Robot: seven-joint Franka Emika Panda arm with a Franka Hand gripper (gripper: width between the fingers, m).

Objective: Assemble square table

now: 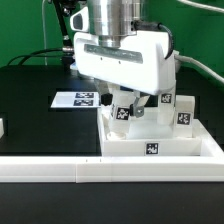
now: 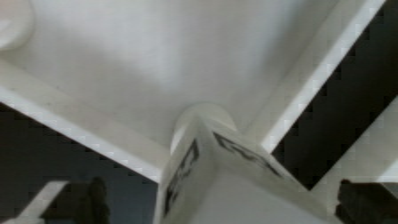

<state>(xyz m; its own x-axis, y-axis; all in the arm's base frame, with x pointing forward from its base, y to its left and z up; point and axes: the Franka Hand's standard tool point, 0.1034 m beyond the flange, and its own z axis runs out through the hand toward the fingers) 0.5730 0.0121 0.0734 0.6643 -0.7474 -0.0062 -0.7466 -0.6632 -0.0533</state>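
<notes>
The square table slab (image 1: 125, 143) lies at the exterior view's centre right, with a tag on its near side. A white tagged leg (image 1: 125, 112) stands on it under my gripper (image 1: 138, 103). A second leg (image 1: 185, 110) stands on the slab toward the exterior view's right. In the wrist view the leg (image 2: 222, 165) stands between my dark fingers (image 2: 68, 200), with a gap on each side. The slab's rimmed top (image 2: 143, 60) fills the background. My gripper (image 2: 217, 205) is open around the leg and not touching it.
The marker board (image 1: 80, 98) lies flat on the black table to the exterior view's left of the slab. The long white L-shaped rail (image 1: 60, 166) runs along the front and up the exterior view's right side. Black and grey cables hang at the back.
</notes>
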